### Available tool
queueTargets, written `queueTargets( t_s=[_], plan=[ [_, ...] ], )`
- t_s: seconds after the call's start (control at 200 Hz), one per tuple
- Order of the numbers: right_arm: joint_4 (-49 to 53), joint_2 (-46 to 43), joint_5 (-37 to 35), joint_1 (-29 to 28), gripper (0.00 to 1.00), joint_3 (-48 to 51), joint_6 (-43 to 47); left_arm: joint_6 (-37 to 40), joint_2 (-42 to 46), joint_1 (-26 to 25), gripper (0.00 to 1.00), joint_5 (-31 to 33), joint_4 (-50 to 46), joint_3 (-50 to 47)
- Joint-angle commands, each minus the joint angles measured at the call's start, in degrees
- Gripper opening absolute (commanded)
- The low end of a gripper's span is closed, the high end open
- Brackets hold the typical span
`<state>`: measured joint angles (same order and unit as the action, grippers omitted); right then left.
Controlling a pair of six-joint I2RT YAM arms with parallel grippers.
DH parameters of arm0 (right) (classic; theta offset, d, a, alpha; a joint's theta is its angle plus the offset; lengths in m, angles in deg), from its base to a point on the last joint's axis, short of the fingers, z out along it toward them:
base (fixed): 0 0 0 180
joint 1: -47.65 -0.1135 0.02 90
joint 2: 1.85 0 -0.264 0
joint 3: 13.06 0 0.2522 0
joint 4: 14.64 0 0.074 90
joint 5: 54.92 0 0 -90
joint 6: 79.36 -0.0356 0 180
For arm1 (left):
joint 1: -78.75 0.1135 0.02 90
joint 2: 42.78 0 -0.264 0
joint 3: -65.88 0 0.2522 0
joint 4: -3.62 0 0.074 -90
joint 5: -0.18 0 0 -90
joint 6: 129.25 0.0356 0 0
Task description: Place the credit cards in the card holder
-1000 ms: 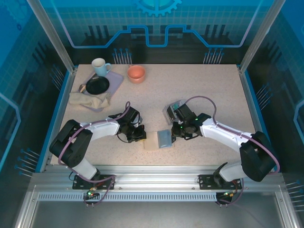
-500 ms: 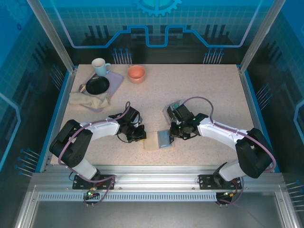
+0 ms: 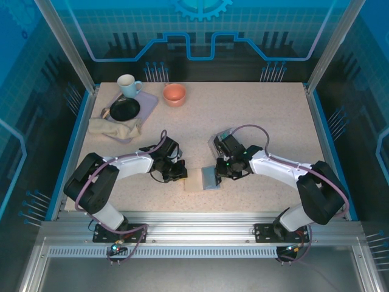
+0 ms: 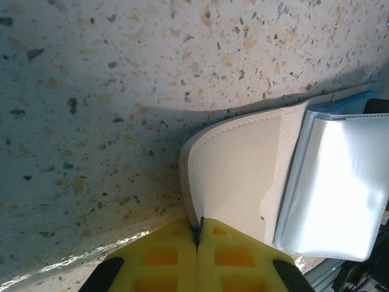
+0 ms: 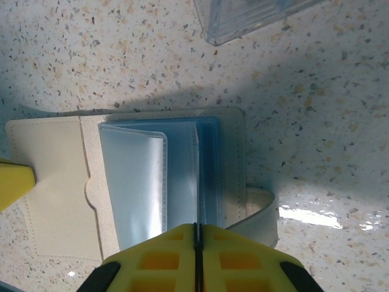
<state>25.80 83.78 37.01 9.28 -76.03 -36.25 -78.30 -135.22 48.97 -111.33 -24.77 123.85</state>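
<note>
The card holder lies open near the table's front edge, beige outside with clear pocket leaves inside. My left gripper is shut on the edge of its left beige flap, fingertips pinched together at the gripper. My right gripper comes in from the right and is shut on one thin clear leaf standing edge-on between the fingers of the gripper. The holder's strap curls up at the right. The credit cards are hidden; I cannot make one out.
A clear plastic box sits just beyond the holder, partly under the right arm. At the back left are a white mug, a black dish, a beige cloth and an orange bowl.
The right gripper has shifted slightly left over the holder, taking the clear leaf with it. The left gripper has stayed put on the flap.
</note>
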Motion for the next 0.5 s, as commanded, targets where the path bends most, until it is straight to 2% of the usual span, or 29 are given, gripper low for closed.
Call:
queueTargets(
  t_s=[0.0, 0.165, 0.495],
  plan=[
    [-1.15, 0.87, 1.61, -0.83, 0.08, -0.56, -0.57, -0.94, -1.29, -0.22, 0.00, -1.29, 0.03, 0.79],
    [-7.46, 1.93, 7.51, -0.57, 0.08, -0.11, -2.61, -1.03, -2.10, -0.36, 0.00, -1.67, 0.70, 0.80],
    [-14.31, 5.63, 13.42, -1.77, 0.08, -2.21, -4.35, -2.76, -2.52, -0.72, 0.00, -1.96, 3.03, 0.72]
  ],
)
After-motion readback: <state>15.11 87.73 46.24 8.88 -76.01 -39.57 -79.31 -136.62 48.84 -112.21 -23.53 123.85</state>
